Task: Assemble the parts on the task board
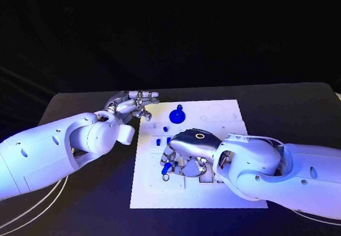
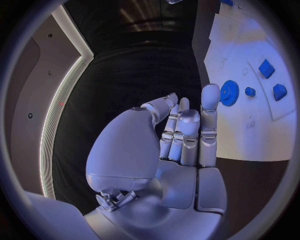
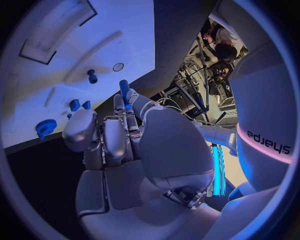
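Here the right hand (image 1: 191, 149) hangs low over the middle of the white board (image 1: 222, 109), its fingers (image 3: 127, 117) pinching a slim blue peg (image 3: 124, 89) that sticks out past the fingertips, its long axis running on from the fingers toward the board's surface. From the head camera a blue piece shows under that hand, at the fingertips, beside small blue parts near the board's left side. The left hand (image 1: 129, 106) hovers at the board's far left corner, holding nothing, its silver fingers (image 2: 209, 120) straight and close together, pointing along the board's edge. Just beyond them a round blue gear (image 2: 229, 92) with a toothed rim lies flat on the board, with a small blue knob (image 2: 250, 91) and two blocky blue pieces (image 2: 267, 68) beyond it. The board is a flat, smooth plate with shallow cut-outs, on the matte black table (image 1: 73, 107).
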Tool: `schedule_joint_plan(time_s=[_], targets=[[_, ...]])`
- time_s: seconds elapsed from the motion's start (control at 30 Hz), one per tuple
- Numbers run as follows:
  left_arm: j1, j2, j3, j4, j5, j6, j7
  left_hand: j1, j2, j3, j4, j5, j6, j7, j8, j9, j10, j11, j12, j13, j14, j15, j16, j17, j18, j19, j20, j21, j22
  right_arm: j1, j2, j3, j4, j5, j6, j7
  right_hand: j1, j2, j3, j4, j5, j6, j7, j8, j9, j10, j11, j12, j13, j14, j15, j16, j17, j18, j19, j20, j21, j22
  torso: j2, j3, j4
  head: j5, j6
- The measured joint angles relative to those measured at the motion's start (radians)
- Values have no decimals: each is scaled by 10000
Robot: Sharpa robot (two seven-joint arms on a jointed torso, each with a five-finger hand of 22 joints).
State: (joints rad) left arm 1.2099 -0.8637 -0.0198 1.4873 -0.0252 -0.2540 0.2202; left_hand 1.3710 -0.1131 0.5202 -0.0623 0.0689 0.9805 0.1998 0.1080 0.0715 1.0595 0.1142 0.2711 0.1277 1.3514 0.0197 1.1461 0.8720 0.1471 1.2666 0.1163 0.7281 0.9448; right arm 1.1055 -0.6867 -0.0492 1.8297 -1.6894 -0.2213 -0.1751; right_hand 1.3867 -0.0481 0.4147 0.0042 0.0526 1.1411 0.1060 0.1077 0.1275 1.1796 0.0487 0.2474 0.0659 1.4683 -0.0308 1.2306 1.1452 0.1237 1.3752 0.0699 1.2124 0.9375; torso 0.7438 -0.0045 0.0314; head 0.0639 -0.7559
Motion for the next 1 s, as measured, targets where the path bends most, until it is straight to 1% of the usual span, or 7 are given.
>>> schedule_joint_plan(time_s=[0.2, 0.37, 0.53, 1.0], targets=[[-1, 59, 0, -12, 0, 31, -13, 0, 0, 0, 0, 0, 0, 0, 0, 0, 0, 0, 0, -1, 0, 0, 0, 0, 0, 0, 0, 0, 0, -229, 365, -24, -401, -118, 141, 38, -24, -25, -1, 0, 0, 4, 30, 10, 3, 8, 9, 0, 0, 0, 0, 0, -1, 0, 0, 0, 0, 0, 1, 1, -11, 37, -52], [-4, 64, 0, -27, 1, 45, -22, 0, 0, 0, 0, 0, 0, 0, 0, 0, 0, 0, 0, -1, 0, 0, 0, 1, 0, 0, 0, 0, 0, -331, 516, -41, -627, -256, 308, 37, -24, -25, -3, 0, 55, 1, 33, 42, 2, 10, 11, 0, 0, 0, 0, 0, -1, 0, 0, 0, 0, 0, -3, 4, -12, 33, -91], [-5, 64, 0, -30, 1, 49, -24, 0, 0, 0, 0, 0, 1, 0, 0, 0, 0, 0, 0, -2, 0, 0, 0, 0, 0, 0, 0, 0, 0, -346, 568, -28, -695, -390, 408, 30, -24, -26, -4, 0, 56, -13, 47, 44, 1, 10, 12, 1, 1, 0, 0, 0, -2, 0, 0, 0, 0, 0, -11, 11, -11, 31, -118], [-13, 58, 0, -43, 1, 52, -26, 0, 0, 0, 0, 0, 1, -1, -1, 0, -35, 36, 0, -2, -35, 35, 0, 1, 0, 0, 0, 0, 0, -347, 519, -13, -674, -823, 521, -66, -76, -79, 12, -17, 55, -29, 64, 39, -7, 15, 17, -38, 0, 0, 0, -1, -4, 0, 0, 0, -1, -10, -13, 13, -11, 25, -135]])
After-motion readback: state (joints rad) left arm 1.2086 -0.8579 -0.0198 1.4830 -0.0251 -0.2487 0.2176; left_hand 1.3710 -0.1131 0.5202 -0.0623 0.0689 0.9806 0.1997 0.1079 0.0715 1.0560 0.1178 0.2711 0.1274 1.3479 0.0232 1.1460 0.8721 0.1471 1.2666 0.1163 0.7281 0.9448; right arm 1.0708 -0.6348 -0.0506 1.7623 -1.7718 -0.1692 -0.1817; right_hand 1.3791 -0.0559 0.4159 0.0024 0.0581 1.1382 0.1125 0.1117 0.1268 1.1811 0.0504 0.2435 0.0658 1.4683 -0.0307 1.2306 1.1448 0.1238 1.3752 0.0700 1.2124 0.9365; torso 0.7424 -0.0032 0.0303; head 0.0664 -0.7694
